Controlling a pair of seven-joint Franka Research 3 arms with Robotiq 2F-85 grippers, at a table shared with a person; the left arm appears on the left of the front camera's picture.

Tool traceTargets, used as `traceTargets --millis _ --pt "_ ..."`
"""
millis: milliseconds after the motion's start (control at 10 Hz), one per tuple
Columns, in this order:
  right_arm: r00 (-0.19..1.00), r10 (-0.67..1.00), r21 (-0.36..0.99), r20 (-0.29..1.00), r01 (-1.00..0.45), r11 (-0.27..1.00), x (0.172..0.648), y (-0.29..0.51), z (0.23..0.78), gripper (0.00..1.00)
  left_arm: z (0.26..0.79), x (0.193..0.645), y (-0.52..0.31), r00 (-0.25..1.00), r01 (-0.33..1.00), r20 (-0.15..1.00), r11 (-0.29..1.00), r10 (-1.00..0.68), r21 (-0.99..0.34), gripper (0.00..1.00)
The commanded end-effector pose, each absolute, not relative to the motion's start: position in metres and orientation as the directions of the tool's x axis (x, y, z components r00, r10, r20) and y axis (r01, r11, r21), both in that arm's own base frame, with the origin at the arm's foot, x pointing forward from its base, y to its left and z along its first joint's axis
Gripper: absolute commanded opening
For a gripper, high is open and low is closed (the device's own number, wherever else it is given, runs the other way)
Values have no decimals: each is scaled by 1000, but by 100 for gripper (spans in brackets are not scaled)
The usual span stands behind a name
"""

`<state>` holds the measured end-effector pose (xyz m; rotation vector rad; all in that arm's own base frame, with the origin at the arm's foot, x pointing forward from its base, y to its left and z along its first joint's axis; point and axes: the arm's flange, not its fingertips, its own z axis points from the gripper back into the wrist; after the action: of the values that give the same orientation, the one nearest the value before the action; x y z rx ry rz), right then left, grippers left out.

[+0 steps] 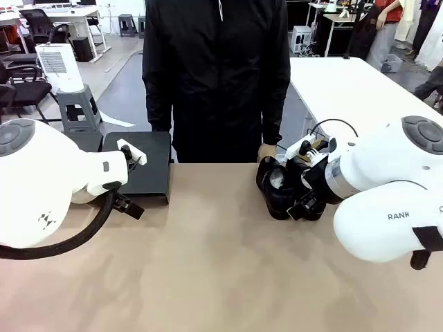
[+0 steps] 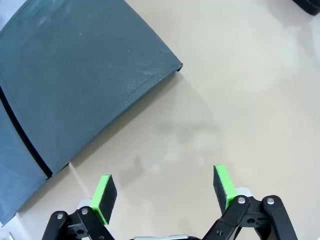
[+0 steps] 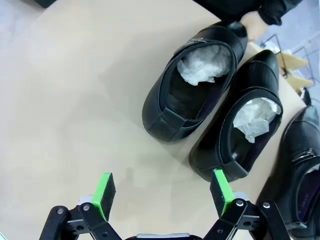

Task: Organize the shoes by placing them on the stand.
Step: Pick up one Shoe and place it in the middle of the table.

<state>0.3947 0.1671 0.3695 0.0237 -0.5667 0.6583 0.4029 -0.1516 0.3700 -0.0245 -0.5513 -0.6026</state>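
The left gripper (image 2: 162, 176) hangs with its jaws spread wide, holding nothing and touching nothing. Between its green pads (image 2: 104, 196) lies only bare table (image 2: 245, 105), just beside the near corner of the stand (image 2: 75, 75). The right gripper (image 3: 161, 175) is spread just as wide and also has nothing between its pads. It hangs low over the table at the heel ends of the shoes (image 3: 192, 85). One pad (image 3: 220, 191) is close by the heel of the middle shoe (image 3: 240, 127), but I cannot tell whether they touch. The stand sits at the table's far edge, left of the middle. Its two dark flat sections lie side by side with a narrow seam between them, and the part of the top in view is bare. The shoes are on the table at its far edge, right of the middle and well apart from the stand, packed side by side. Their long axes are roughly parallel, with toes toward the far edge and the person (image 1: 218, 76) and heels toward the robot's side. Crumpled white paper (image 3: 205, 62) fills the openings of the two nearest the table's middle. A third shoe (image 3: 300, 170) lies beside them, partly cut off in the right wrist view. The person's hand (image 1: 268, 152) is at the far edge by the toes.
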Motion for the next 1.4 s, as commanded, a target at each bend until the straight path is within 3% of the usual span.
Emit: traceTargets --millis 0,1300 --pt "646 572 -154 505 -585 796 395 167 369 100 370 403 -152 684 544 499 828 -531 135 100" --pt "646 572 -154 505 -585 796 395 167 369 100 370 403 -152 684 544 499 828 -531 135 100"
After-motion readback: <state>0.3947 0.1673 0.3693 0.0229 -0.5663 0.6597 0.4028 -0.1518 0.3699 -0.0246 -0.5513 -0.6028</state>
